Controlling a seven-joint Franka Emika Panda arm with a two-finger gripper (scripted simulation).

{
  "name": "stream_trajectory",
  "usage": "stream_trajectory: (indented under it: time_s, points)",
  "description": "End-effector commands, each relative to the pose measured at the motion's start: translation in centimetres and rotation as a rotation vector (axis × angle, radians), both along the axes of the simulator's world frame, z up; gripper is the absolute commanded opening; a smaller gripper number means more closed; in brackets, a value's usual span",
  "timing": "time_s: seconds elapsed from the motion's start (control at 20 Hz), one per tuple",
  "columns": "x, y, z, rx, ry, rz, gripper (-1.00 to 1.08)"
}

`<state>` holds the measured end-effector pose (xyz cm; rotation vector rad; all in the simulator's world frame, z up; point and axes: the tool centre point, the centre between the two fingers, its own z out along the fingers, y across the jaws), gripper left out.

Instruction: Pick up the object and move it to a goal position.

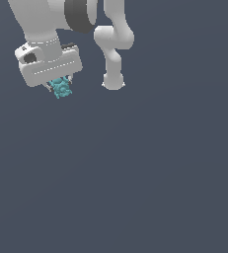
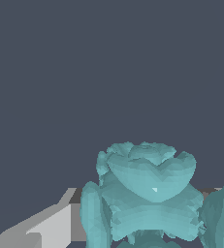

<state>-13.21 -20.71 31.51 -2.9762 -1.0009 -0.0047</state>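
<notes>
Object (image 1: 62,88) sits directly under the white pincer (image 1: 61,87), clenched between its fingers with its lumpy bulk protruding below, near the surface's far-left corner.

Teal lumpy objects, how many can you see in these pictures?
1. The teal object sits between the fingers of the pincer, toward the exterior view's upper left; the wrist view shows the same one close up.

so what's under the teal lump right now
Only plain dark ground shows below the teal lump, which hangs from the gripper. The white hand covers its top and the jaws.
</notes>
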Motion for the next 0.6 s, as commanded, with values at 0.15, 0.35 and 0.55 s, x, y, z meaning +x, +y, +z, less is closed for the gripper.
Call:
stream_trajectory:
  time_s: [0.15, 0.35, 0.55]
  points:
    - [-1.1, -2.5, 3.2, -0.001, 0.002, 0.001, -1.0]
    - [-1.4, -3.6, 4.4, -0.001, 0.002, 0.001, -1.0]
    - [-1.5, -3.9, 4.8, -0.002, 0.002, 0.001, -1.0]
